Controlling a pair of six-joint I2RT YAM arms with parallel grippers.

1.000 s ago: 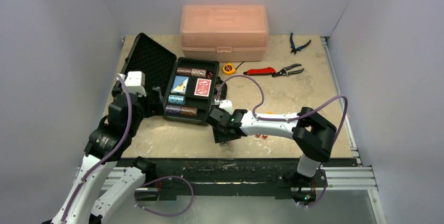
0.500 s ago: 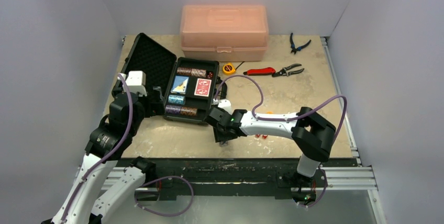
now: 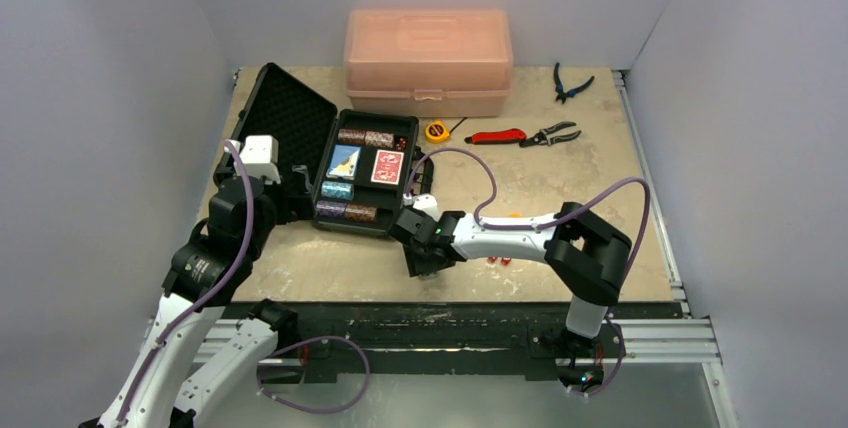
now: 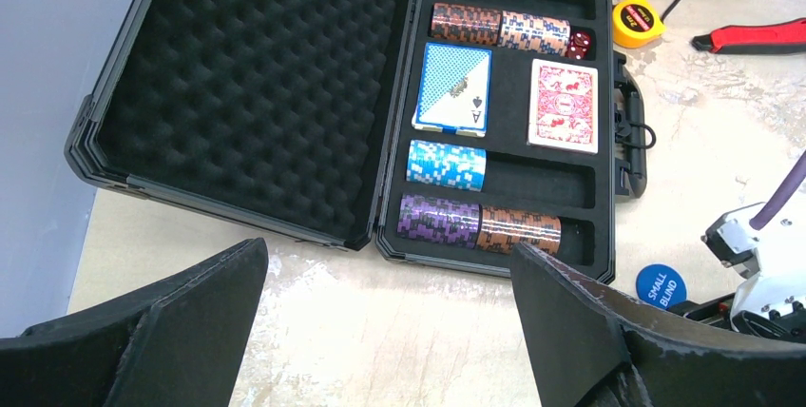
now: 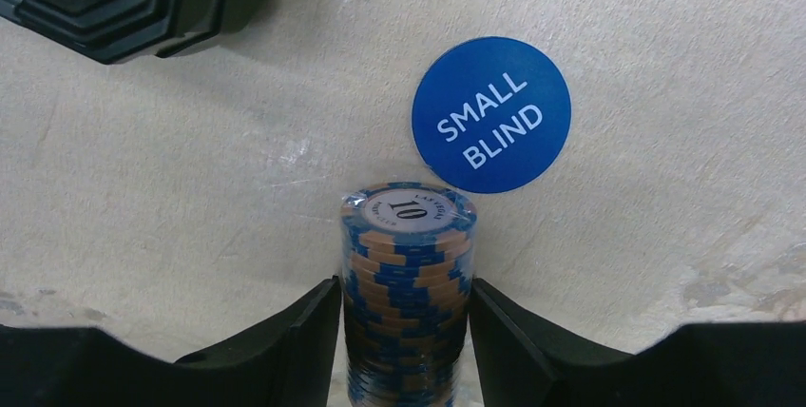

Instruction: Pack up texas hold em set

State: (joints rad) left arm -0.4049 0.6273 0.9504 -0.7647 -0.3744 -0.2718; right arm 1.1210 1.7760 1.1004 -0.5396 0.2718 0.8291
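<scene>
The black case (image 4: 608,141) lies open with its foam lid (image 4: 257,74) flat to the left. Its tray holds chip rolls, a blue deck (image 4: 453,88), a red deck (image 4: 564,106) and dark red dice (image 4: 580,43). My right gripper (image 5: 403,293) is low over the table in front of the case's right corner. It is closing on an upright blue-and-tan chip stack (image 5: 407,245), one finger at each side. A blue "SMALL BLIND" disc (image 5: 491,114) lies just beyond the stack. Two red dice (image 3: 498,261) lie under the right forearm. My left gripper (image 4: 385,264) hangs open in front of the case, holding nothing.
The translucent pink box (image 3: 428,60) stands at the back behind the case. A yellow tape measure (image 3: 435,131), a red-handled tool (image 3: 497,135), pliers (image 3: 552,133) and blue-handled cutters (image 3: 570,83) lie on the back right of the table.
My right arm's elbow and forearm have shifted a little to the left while its gripper stays at the chip stack. The left arm has not moved.
</scene>
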